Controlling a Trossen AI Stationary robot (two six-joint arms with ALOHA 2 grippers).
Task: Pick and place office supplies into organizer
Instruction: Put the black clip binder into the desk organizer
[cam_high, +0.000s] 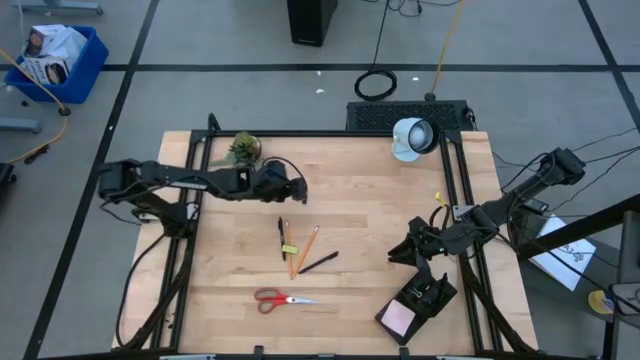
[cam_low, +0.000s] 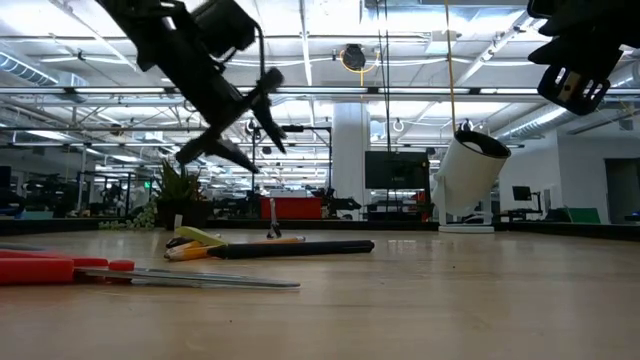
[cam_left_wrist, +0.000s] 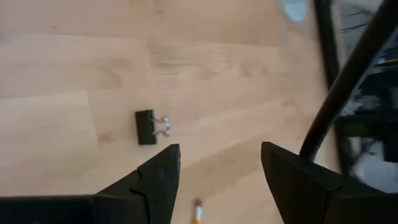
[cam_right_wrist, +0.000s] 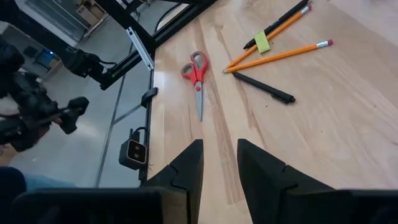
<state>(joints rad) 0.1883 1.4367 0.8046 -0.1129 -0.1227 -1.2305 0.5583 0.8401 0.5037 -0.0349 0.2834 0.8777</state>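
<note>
Worktop (cam_high: 350, 200), pale wood planks, black frame rails. On it: red-handled scissors (cam_high: 281, 298) near the front edge; two pencils (cam_high: 303, 250) and two black pens (cam_high: 318, 263) loosely crossed at centre; a small binder clip (cam_left_wrist: 151, 127); black organizer (cam_high: 420, 303) with pink pad at the front right corner; potted plant (cam_high: 243, 149) and white lamp (cam_high: 412, 137) along the back.

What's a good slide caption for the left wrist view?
Open left gripper hovers above a black binder clip on the wooden table.
</note>
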